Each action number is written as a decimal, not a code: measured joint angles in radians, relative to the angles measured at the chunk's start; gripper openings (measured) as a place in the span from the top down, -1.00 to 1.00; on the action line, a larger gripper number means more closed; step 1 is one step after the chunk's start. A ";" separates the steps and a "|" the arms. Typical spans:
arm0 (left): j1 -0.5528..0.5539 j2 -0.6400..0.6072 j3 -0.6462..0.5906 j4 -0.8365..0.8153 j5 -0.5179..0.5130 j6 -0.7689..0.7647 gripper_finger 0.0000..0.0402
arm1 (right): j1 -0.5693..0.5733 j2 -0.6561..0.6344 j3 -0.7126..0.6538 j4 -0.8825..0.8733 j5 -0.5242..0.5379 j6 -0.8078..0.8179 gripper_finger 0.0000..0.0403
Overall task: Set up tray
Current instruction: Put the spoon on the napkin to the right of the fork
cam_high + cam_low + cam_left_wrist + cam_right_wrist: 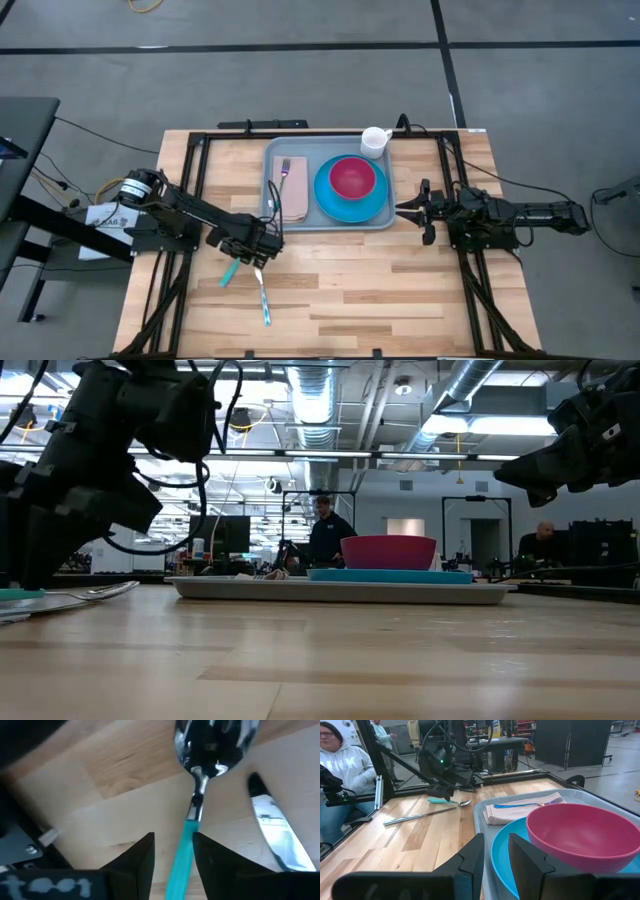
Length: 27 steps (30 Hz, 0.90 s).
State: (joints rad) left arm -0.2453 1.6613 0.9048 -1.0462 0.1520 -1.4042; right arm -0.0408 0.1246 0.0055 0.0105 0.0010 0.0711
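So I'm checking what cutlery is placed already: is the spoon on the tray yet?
No, the teal-handled spoon lies on the bare wooden table beside the knife, under the left claw, outside the tray.

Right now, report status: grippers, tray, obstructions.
Left gripper over the spoon, fingers open astride its teal handle. Right gripper open at the tray edge, idle. Knife loose on table beside spoon.

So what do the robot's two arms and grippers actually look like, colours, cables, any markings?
Both arms are black and built from jointed segments. The left arm has a silver-ringed joint near its base and black cables trailing off the table. The left gripper has two flat, dark, wedge-shaped fingers; the right gripper looks the same. The right arm also trails a black cable. No readable markings show.
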 joint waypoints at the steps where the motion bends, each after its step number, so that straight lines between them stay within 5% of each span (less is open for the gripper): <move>1: -0.001 -0.002 -0.006 0.018 0.001 0.000 0.37 | 0.000 0.000 0.000 0.000 0.000 0.000 0.59; 27: 0.001 -0.006 -0.086 0.225 0.001 -0.020 0.38 | 0.000 0.000 0.000 0.000 0.000 0.000 0.59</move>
State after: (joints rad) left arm -0.2440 1.6552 0.8190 -0.8215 0.1530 -1.4241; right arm -0.0410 0.1246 0.0051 0.0105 0.0010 0.0711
